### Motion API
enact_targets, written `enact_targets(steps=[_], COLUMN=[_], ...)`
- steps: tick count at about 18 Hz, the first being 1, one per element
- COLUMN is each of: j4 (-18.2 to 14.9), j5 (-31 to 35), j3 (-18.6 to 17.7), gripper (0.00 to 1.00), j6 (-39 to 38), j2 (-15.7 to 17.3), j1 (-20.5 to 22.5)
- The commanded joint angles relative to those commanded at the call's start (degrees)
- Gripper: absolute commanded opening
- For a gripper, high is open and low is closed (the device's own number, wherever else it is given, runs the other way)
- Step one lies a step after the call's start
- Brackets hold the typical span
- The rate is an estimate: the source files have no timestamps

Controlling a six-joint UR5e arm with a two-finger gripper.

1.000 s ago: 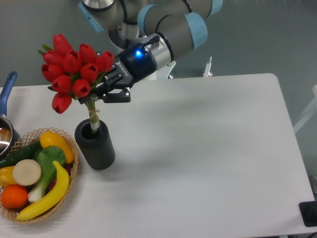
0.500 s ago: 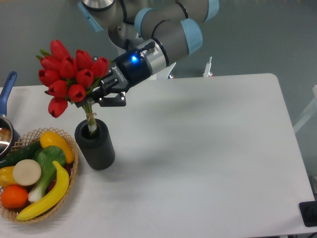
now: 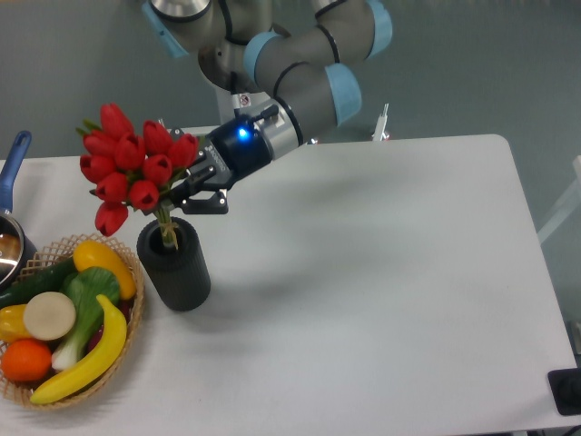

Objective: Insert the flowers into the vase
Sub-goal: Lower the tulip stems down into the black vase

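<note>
A: The fingers (image 3: pixel 184 193) are clamped on the flowers (image 3: pixel 132 173), gripping the stems just under the red buds.

B: And where's the bunch sitting?

A: Right over the vase (image 3: pixel 174 264), stem ends already inside its mouth, buds well above the rim. So the insertion step looks partly done, I'd say.

B: What's next, then?

A: Lower straight down, keep the stems clear of the rim, then let go. Beside the vase, on its left, the wicker basket (image 3: pixel 120 343) with the banana (image 3: pixel 86 359) sits close on the table (image 3: pixel 381 272), so a tipped vase is the risk.
</note>
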Motion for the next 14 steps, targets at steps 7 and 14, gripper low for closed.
enact_targets(steps=[7, 14], j4=[-0.09, 0.00], j5=[0.26, 1.32], j3=[-1.58, -2.99], gripper=[0.19, 1.00], j6=[5.46, 5.37], j2=[-4.13, -4.31], j1=[-0.97, -0.88])
